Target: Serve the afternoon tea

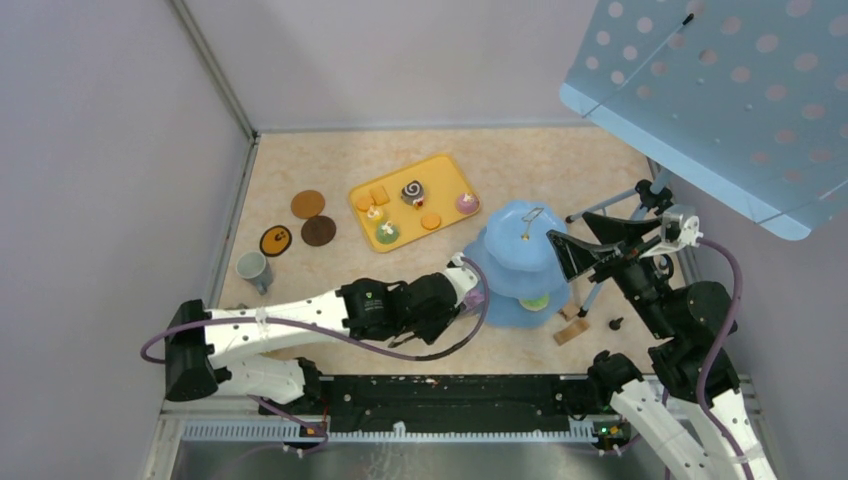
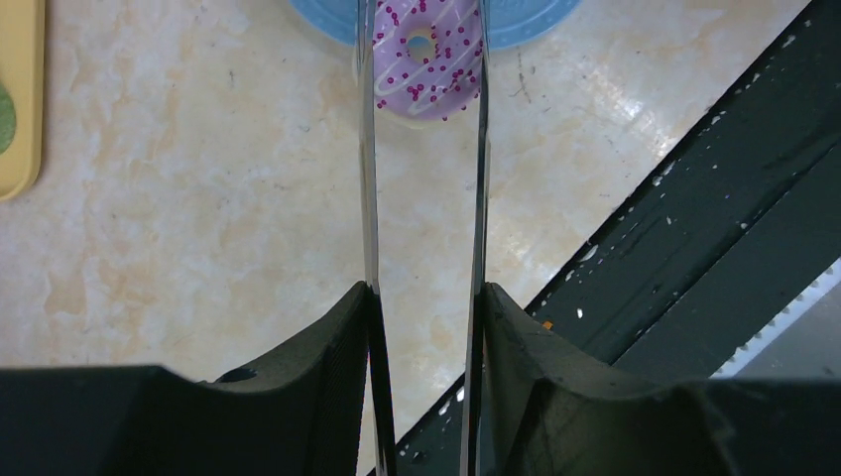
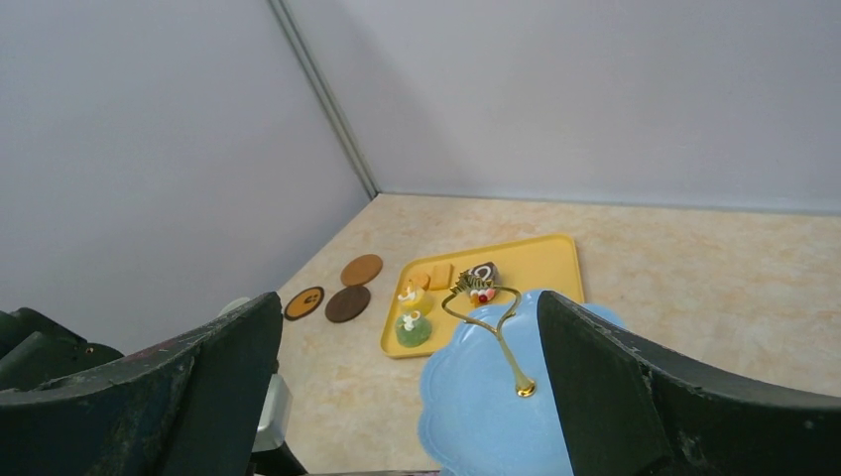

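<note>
The purple sprinkled donut (image 2: 428, 61) sits pinched between the metal tongs (image 2: 369, 178), right at the bottom rim of the pale-blue stand (image 2: 536, 18). The left gripper (image 2: 424, 317) squeezes those tongs. The right gripper (image 1: 592, 243) hangs beside the stand, fingers spread, holding nothing.

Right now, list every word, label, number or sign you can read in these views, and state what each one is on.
No text can be read in any view.
Dark coaster with the yellow rim: a pale mark at its centre, too small to read.
Black housing on the left arm: a small light emblem, too small to read.
</note>
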`<state>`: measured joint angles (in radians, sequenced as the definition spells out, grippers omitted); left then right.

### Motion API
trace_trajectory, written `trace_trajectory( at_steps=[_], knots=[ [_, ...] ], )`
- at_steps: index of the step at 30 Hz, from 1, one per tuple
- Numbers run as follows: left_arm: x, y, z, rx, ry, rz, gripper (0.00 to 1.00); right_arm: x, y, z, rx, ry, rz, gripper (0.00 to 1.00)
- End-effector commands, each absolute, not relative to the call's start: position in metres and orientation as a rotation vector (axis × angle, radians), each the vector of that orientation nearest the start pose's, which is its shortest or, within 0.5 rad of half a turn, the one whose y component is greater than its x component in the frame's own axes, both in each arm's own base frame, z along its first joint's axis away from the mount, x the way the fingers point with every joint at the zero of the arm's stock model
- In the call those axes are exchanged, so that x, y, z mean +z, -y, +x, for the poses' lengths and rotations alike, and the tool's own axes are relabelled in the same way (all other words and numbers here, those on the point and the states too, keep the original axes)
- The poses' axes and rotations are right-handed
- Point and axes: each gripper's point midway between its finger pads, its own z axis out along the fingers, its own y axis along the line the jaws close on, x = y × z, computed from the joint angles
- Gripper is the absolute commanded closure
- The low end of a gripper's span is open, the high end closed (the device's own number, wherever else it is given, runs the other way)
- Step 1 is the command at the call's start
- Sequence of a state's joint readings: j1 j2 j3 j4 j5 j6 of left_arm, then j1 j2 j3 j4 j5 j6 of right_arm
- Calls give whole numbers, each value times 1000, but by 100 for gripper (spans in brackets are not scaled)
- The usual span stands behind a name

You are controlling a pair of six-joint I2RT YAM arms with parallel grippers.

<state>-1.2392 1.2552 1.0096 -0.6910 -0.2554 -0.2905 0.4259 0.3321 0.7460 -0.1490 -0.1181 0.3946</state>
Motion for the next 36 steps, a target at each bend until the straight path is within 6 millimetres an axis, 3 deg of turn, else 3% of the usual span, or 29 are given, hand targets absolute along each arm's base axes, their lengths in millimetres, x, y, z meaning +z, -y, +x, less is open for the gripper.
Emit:
trace_trajectory(
  at_steps=[1, 11, 23, 29, 36],
  knots=[
    [167, 307, 141, -486, -2118, 918, 68, 389, -122, 183, 784, -1311, -109, 2],
    [151, 349, 150, -486, -2106, 996, 60, 392, -120, 180, 785, -1308, -107, 2],
    [151, 349, 152, -485, -2081, 1006, 37, 389, -120, 181, 784, -1307, -107, 2],
    [157, 334, 149, -462, -2088, 1026, 36, 388, -121, 182, 785, -1309, -111, 2],
    [166, 281, 140, -398, -2172, 994, 42, 387, -120, 181, 777, -1311, -111, 2]
  ],
)
